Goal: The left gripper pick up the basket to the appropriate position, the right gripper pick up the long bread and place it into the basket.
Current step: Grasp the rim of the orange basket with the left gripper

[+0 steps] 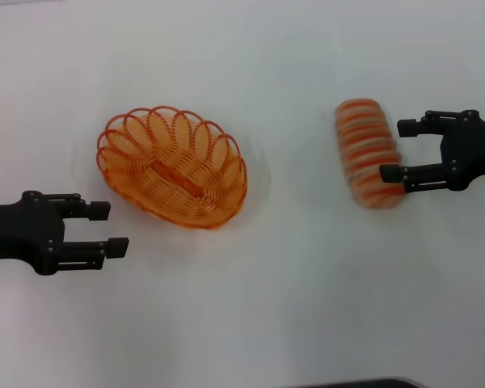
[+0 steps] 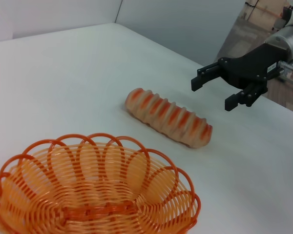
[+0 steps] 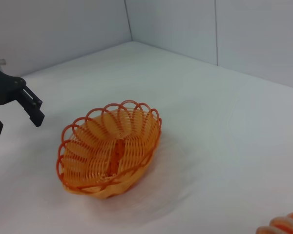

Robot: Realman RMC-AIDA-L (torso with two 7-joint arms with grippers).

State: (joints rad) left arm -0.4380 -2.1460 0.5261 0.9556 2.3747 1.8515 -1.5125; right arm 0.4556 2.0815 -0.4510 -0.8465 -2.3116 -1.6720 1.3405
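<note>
The oval orange basket [image 1: 223, 196] stands empty on the white table, left of centre. My left gripper [image 1: 111, 228] is open, near the table's front left, just short of the basket's near-left rim and not touching it. The long bread [image 1: 367, 153], tan with orange stripes, lies at the right. My right gripper [image 1: 396, 149] is open beside the bread's right side, one finger at its edge. The left wrist view shows the basket [image 2: 184, 196], the bread [image 2: 168, 117] and the right gripper [image 2: 214, 93]. The right wrist view shows the basket [image 3: 136, 165], the left gripper [image 3: 17, 123] and the bread's end [image 3: 285, 225].
The white table [image 1: 291, 307] carries only the basket and the bread. Grey walls [image 3: 176, 29] rise at the far side of the table. A dark edge [image 1: 364, 382] shows at the very front.
</note>
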